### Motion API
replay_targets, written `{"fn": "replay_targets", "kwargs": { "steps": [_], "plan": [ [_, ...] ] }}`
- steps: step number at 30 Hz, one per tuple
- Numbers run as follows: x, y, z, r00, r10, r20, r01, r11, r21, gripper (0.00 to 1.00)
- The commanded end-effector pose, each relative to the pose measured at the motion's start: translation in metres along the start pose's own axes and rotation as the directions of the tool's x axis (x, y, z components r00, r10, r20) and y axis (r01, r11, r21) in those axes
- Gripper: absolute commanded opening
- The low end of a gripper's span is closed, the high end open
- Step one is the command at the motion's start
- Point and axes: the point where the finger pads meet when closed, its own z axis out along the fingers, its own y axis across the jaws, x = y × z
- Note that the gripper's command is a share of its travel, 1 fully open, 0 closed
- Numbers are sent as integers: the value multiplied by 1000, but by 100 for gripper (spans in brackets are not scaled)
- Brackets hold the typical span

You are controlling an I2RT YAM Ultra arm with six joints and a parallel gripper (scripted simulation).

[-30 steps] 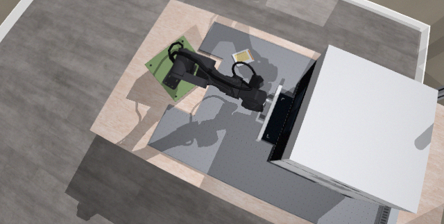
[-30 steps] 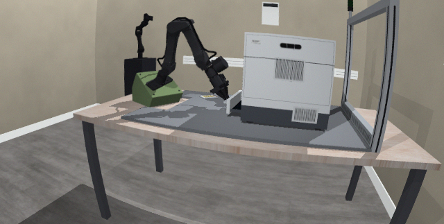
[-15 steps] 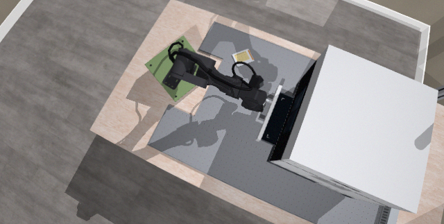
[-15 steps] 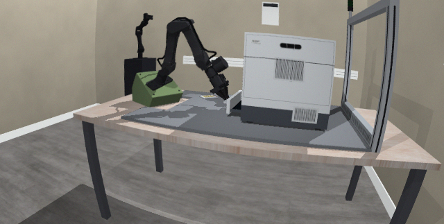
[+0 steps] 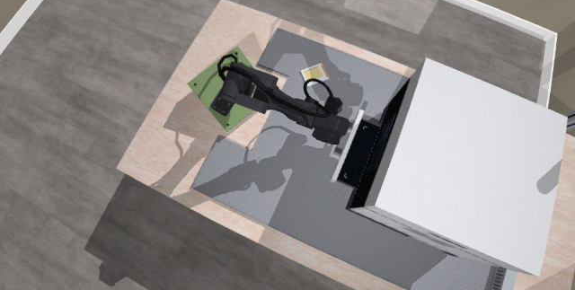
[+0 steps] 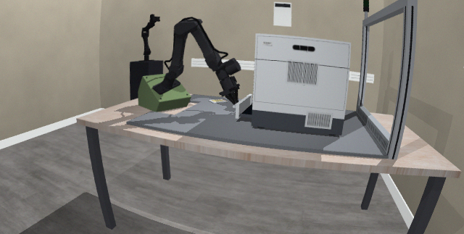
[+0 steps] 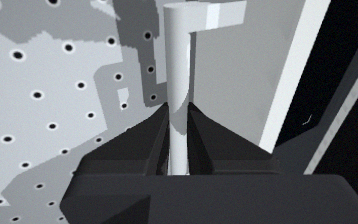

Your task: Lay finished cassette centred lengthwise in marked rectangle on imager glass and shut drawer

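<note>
The gel imager IM (image 5: pixel 463 160) (image 6: pixel 301 78) is a white box on the right of the grey perforated mat (image 5: pixel 314 218). Its drawer is pulled partly out, with a white front panel (image 5: pixel 347 151) (image 6: pixel 243 106) (image 7: pixel 292 85) and dark glass (image 5: pixel 363 151) behind it; white corner marks show on the glass. My gripper (image 5: pixel 340 145) (image 6: pixel 234 100) (image 7: pixel 178 110) is shut on the drawer's white handle bar (image 7: pixel 177 60). The cassette FINISHED (image 5: pixel 314 73) (image 6: pixel 217 101), a small yellow and white plate, lies flat on the mat behind the arm, apart from the gripper.
The arm's green base (image 5: pixel 211 88) (image 6: pixel 163 94) stands at the left of the wooden table (image 5: pixel 153 146). A tall grey metal frame (image 6: pixel 396 82) stands on the table's right end, past the imager. A black stand (image 6: pixel 145 71) is behind the table.
</note>
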Motion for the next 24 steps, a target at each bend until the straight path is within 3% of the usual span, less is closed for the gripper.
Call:
{"fn": "replay_targets", "kwargs": {
  "steps": [1, 24],
  "plan": [
    [-3, 20, -13, 1000, -5, 4, 5, 998, -66, 0],
    [-3, 43, -24, 1000, -5, 4, 5, 998, -66, 0]
  ]
}}
